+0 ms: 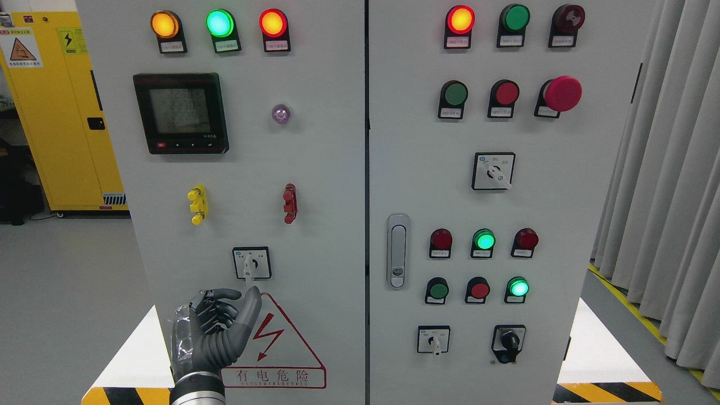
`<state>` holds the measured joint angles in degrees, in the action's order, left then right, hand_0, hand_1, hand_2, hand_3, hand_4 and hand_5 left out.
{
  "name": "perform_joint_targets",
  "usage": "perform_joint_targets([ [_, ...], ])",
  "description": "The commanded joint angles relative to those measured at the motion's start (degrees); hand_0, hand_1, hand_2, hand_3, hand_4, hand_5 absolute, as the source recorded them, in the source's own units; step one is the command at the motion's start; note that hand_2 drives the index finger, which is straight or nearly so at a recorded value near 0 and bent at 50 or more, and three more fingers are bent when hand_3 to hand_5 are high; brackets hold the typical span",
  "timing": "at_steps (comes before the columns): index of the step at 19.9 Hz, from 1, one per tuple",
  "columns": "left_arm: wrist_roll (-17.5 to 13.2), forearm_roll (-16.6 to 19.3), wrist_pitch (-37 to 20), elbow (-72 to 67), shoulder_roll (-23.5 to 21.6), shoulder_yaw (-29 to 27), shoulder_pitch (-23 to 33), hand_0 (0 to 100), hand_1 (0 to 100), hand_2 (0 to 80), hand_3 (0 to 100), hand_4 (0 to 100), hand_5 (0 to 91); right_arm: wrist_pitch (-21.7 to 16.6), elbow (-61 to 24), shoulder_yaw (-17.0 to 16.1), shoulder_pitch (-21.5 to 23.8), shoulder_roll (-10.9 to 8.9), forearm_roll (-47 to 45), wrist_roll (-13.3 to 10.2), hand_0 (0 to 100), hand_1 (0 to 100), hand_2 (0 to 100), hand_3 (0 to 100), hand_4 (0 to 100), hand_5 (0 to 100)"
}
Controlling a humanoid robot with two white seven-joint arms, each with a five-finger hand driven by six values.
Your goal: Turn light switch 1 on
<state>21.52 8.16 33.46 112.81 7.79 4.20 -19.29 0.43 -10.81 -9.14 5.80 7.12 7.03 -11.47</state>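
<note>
I see the left hand (216, 332) at seven o'clock, fingers curled, holding nothing, thumb tip just below the rotary switch (251, 262) on the cabinet's (315, 169) left door

You see the rotary switch (251, 263) low on the left cabinet door: white square plate, handle pointing straight down.

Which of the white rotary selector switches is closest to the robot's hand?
The white square rotary selector switch on the left door, directly above the left hand and the red warning triangle. The others sit on the right door.
</note>
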Motion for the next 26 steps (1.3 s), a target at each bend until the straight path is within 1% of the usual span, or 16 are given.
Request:
perform_joint_targets([
  [1,0.01,0.28,0.20,-0.31,0.30,0.11,-0.84,22,74,57.1,86,88,87.1,0.01,0.00,0.00,0.00,0.00,0.00,0.04,0,50,4,0,0,0],
  [21,0.01,0.72,2.75,-0.92,0.38,0.11,-3.38,24,72,57.2,86,88,87.3,0.01,0.00,0.00,0.00,0.00,0.00,0.04,0,50,4,0,0,0],
  [26,0.01,1.42,3.36,-1.36,0.65,0.11,-3.56,25,72,57.2,86,88,87.4,0.01,0.00,0.00,0.00,0.00,0.00,0.04,0,50,4,0,0,0],
])
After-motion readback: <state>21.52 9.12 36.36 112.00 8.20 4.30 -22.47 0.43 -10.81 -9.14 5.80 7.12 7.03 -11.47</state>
